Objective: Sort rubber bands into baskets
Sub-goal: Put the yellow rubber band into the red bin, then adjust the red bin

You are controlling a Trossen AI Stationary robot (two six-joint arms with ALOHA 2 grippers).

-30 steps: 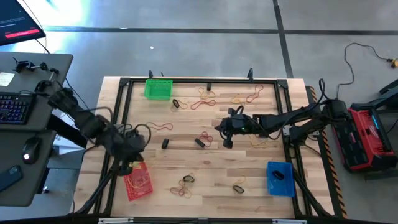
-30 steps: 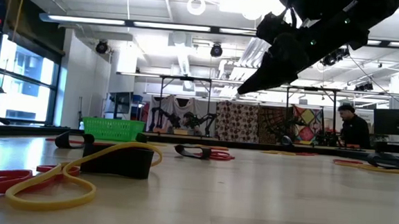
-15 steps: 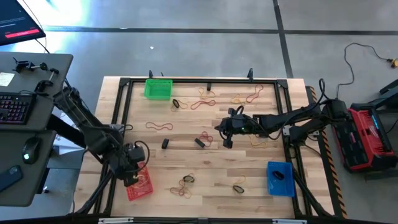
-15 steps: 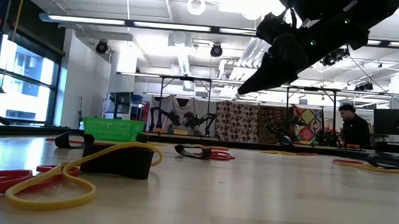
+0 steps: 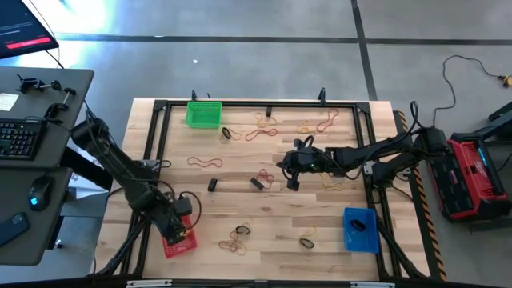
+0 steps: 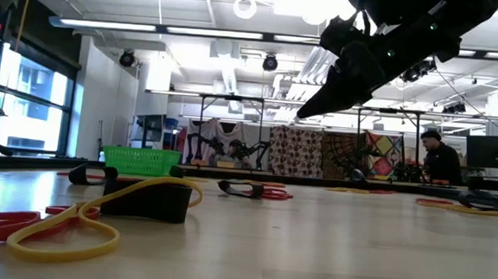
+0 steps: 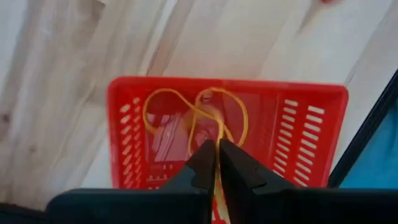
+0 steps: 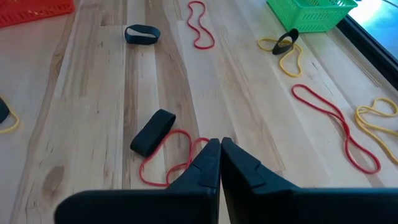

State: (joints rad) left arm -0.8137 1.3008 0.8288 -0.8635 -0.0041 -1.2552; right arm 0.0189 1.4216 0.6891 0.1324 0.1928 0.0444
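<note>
My left gripper [image 7: 217, 157] is over the red basket [image 7: 298, 118] at the table's near left and is shut on a yellowish rubber band [image 7: 166, 106]. It also shows in the high view [image 5: 178, 228]. My right gripper [image 8: 220, 153] is shut and empty, raised above the table's middle [image 5: 292, 172], over a black band [image 8: 152, 132] and a red band [image 8: 163, 167] that lie flat on the wood. The green basket [image 5: 203, 114] stands at the far left. The blue basket [image 5: 360, 229] stands at the near right. My left gripper pinches one strand of the yellowish band [image 7: 218, 140] between its two fingers, which point down from above. The band's loops [image 7: 233, 109] hang below the fingers, inside the red basket's outline. Whether they touch its floor cannot be told.
Several red, yellowish and black bands lie scattered along the far side [image 5: 264, 128], at the middle [image 5: 258, 182] and at the near side [image 5: 238, 236]. A black metal frame [image 5: 160, 120] rims the table. A person [image 6: 438, 160] sits in the room beyond.
My left gripper has moved toward the table's near edge and a little to the right, coming over the red basket with the yellowish band.
</note>
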